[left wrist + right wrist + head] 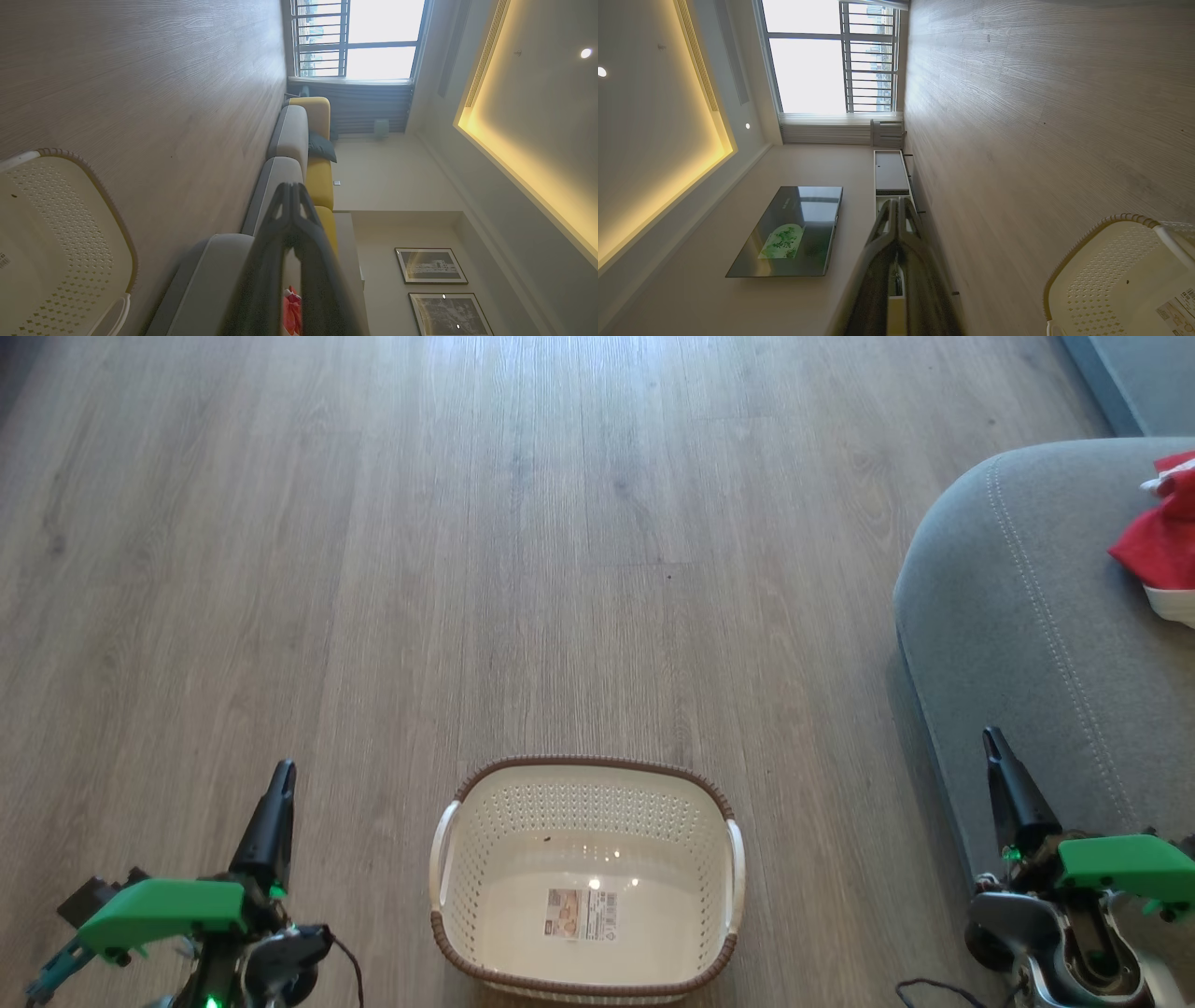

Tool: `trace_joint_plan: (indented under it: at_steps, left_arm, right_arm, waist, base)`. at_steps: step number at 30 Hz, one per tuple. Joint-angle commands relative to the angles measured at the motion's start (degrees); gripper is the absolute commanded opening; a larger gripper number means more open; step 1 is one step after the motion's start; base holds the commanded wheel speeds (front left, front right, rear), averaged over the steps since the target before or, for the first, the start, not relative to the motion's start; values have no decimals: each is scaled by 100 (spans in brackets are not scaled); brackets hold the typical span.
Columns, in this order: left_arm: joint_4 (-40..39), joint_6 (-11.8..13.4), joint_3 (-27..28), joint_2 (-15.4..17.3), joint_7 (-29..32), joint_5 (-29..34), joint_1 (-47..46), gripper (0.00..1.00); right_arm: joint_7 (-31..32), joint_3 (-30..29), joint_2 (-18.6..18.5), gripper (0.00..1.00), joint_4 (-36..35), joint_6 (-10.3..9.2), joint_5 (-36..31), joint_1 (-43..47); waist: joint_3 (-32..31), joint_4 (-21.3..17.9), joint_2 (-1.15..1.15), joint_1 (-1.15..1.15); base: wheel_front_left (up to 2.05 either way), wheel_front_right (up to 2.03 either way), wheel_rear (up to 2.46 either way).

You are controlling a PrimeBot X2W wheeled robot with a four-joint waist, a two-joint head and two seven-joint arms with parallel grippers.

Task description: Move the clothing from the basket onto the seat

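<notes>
Your left tool (281, 775) and right tool (992, 739) flank the basket (588, 762), both closed and empty. It looks bare, with the clothing (1162, 546) on the seat (1008, 616) to its right. Confirm that, arms clear.

the wooden floor (280, 569) carries the basket (579, 807); the seat (1008, 616) beside it bears red clothing (1158, 546).

Below me the floor (560, 523) is matt grey wood-grain plank. The basket (583, 800) is smooth cream plastic, glossy inside, with a brown braided rim and a paper label (581, 915). The seat (1008, 616) is matt grey cloth with 2 pale stitched lines; the clothing (1158, 546) is soft red fabric.
</notes>
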Motion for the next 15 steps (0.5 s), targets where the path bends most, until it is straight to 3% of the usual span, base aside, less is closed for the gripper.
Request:
trace_joint_plan:
  at_steps: [1,15]
  left_arm:
    - [-196,-53,198,47,44,-38,-276,0]
    - [-196,-53,197,47,44,-38,-276,0]
  right_arm:
    - [30,99,-14,0,-224,0,33,-209]
    - [30,99,-14,0,-224,0,33,-209]
  waist:
    - [0,0,0,0]
    - [0,0,0,0]
  base:
    - [0,0,0]
    - [0,0,0]
